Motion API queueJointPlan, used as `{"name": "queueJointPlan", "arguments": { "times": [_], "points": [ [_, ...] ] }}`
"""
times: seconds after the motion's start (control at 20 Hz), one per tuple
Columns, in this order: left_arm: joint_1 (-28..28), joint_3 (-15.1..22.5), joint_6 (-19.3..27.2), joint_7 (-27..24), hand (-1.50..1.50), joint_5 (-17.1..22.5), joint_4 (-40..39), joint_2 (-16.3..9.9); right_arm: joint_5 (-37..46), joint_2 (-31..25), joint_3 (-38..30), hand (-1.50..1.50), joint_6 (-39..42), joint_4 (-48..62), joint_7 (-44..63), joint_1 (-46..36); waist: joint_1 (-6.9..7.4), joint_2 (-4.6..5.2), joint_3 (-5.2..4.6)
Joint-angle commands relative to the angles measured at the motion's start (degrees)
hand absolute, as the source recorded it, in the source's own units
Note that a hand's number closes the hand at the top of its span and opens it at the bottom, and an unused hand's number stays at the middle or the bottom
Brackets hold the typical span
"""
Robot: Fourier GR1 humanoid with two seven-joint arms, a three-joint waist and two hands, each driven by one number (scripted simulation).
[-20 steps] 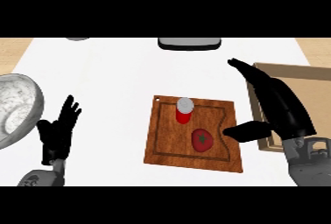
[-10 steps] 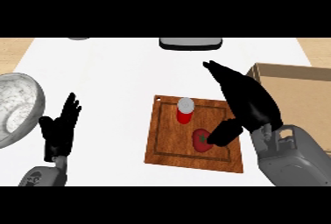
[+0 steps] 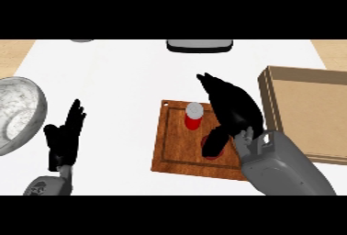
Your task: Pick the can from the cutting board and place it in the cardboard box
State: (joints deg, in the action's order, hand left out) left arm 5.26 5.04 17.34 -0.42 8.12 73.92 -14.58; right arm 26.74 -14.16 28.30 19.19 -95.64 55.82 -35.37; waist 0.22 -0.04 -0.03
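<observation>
The right hand (image 3: 232,110) sits over the right half of the cutting board (image 3: 177,151), right of centre in the frame. Its fingers are stretched toward the upper left and its thumb (image 3: 215,143) points down toward the board's lower middle. It is open and holds nothing.

The can (image 3: 194,116) stands upright on the upper middle of the board, its grey lid facing up and its red body below. It lies just to the left of the hand, in the gap between fingers and thumb, very near the palm; whether it is touched cannot be told. Its long axis runs vertically, straight up from the board, so a sideways closing of fingers and thumb around the body looks like what the next move needs.

The cardboard box (image 3: 271,98) lies at the right of the frame, just beyond the board's right edge, so the carry is short and rightward.

The left hand (image 3: 64,137) rests open, fingers up, at the lower left of the white tabletop (image 3: 122,73), well apart from the can; the right hand is plainly the nearer. A grey bowl (image 3: 17,114) lies at the left edge.
</observation>
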Motion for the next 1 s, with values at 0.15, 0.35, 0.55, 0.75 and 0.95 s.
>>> {"name": "queueJointPlan", "arguments": {
  "times": [0.15, 0.35, 0.55, 0.75, 0.95],
  "points": [
    [0.6, 0.0, 0.0, 2.1, 0.0, -1.4, 2.0, 1.4, 5.1, 8.7, -0.5, -1.5, 1.7, 7.8, 5.2, -3.6, 0.2, 0.01, 0.02],
    [1.8, -0.9, -0.4, 2.1, 0.0, -2.0, -0.6, 1.4, 7.4, 10.8, 0.8, -1.5, 4.1, 6.3, 8.8, -2.5, -0.14, -0.02, 0.01],
    [-0.7, -1.7, -0.4, 3.9, 0.0, -1.4, 3.8, 1.3, 9.3, 13.4, -2.1, -1.5, 3.7, 9.3, 8.9, -4.6, 0.17, -0.06, 0.02],
    [-1.5, -1.1, -0.9, 1.8, 0.0, -2.9, 3.9, 1.4, 10.6, 14.0, -0.1, -1.5, 0.8, 14.3, 8.1, -4.6, 0.5, 0.02, 0.02],
    [-0.9, -3.5, -2.8, 0.3, 0.0, -2.2, -0.1, 1.0, 11.6, 14.0, -4.9, -1.5, 3.5, 14.3, 4.7, -3.8, 0.05, 0.06, 0.02]
  ]
}}
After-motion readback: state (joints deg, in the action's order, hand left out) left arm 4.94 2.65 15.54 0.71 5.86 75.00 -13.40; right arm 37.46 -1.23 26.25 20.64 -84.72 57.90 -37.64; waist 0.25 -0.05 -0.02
